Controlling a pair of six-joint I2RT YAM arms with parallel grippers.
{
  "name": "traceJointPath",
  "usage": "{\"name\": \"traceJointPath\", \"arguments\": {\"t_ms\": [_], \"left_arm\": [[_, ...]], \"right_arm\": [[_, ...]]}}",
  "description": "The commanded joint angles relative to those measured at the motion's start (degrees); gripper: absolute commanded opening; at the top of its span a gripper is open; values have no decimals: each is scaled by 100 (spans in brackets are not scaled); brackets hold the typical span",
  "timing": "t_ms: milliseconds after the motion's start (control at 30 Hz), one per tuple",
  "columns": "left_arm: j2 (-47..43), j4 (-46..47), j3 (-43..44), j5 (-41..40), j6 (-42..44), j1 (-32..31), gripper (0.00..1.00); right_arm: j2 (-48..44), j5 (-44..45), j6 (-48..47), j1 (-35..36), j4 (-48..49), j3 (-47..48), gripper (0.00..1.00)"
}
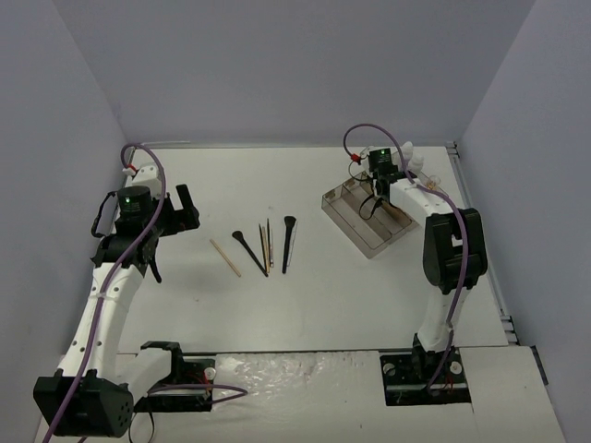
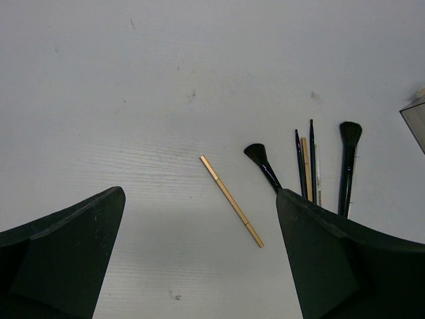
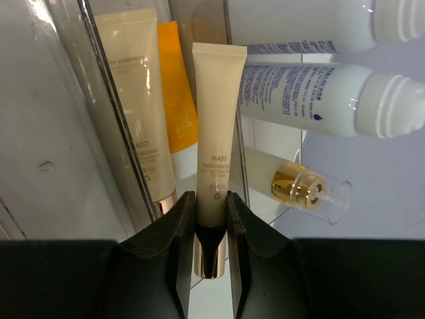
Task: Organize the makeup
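Observation:
My right gripper (image 1: 376,198) (image 3: 211,214) is shut on a cream tube with a gold cap (image 3: 214,159) and holds it over the clear smoky tray (image 1: 349,220). Beside it stand another cream tube (image 3: 136,100) and an orange white-capped tube (image 3: 176,106). Two white bottles (image 3: 312,93) and a gold-capped vial (image 3: 300,187) lie to the right. My left gripper (image 1: 172,233) (image 2: 199,266) is open and empty above the table. To its right lie a tan stick (image 1: 224,257) (image 2: 232,210), a black brush (image 1: 249,252) (image 2: 263,166), thin pencils (image 1: 267,245) (image 2: 307,166) and a second black brush (image 1: 288,243) (image 2: 347,166).
The tray's clear divider walls (image 3: 113,113) stand close on both sides of the held tube. The tray's corner (image 2: 415,119) shows at the right edge of the left wrist view. Grey walls enclose the white table (image 1: 305,314) on three sides.

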Motion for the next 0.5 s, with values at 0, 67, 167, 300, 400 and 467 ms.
{"name": "traceJointPath", "arguments": {"t_ms": [0,67,167,300,400,467], "left_arm": [[-94,205,233,-71,23,23,97],[-94,205,233,-76,23,25,97],[-59,205,242,-58,22,27,97],[-26,211,242,-23,-6,27,97],[-18,214,239,-17,-7,27,97],[-19,214,242,-14,-4,27,97]], "right_arm": [[2,-29,-66,12,326,143,19],[-8,-69,-8,12,326,131,28],[-113,-91,84,13,326,131,42],[-341,6,327,89,293,271,64],[-633,-14,685,175,187,386,68],[-891,-40,1087,325,62,419,69]]}}
